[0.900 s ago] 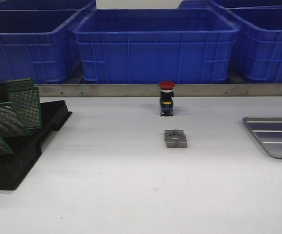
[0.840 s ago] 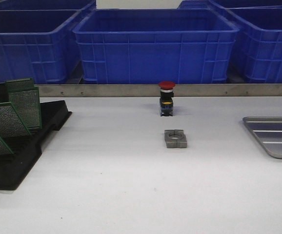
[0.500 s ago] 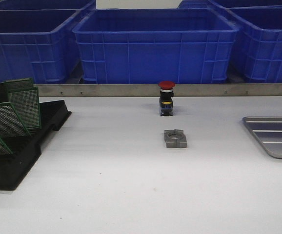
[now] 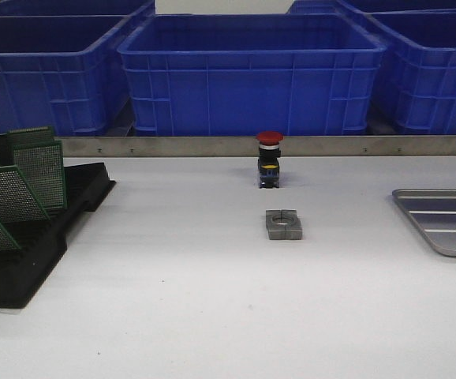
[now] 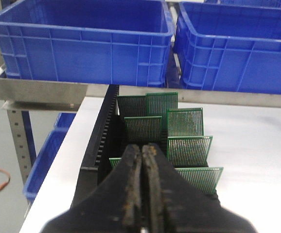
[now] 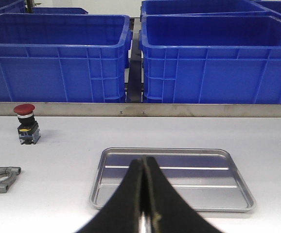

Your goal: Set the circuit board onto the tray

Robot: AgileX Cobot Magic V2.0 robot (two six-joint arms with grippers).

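**No board lifted yet; scene all but unchanged**

At the left of the front frame, green perforated circuit boards (image 4: 24, 180) are seen standing tilted in the slots of a black slotted rack (image 4: 35, 260) on the white table (image 4: 212, 316). Against the earlier front pictures almost nothing is found altered: only a very slight shift is noticed among the nearest boards at the far left edge, too small to be read with certainty. No board is judged to have been taken out, so the task is taken to be at its very start.

In the left wrist picture the left pincer (image 5: 143, 148) is shown with its jaws pressed together, nothing between them, poised over the boards in the lower centre of that frame.

At the centre of the front frame a red emergency-stop button (image 4: 269, 159) and a grey metal clamp block (image 4: 283, 224) are left untouched.

At the right edge the silver tray (image 4: 442, 221) lies bare. In the right wrist picture the right pincer (image 6: 144, 162) is likewise closed on nothing, held before the tray's near rim.
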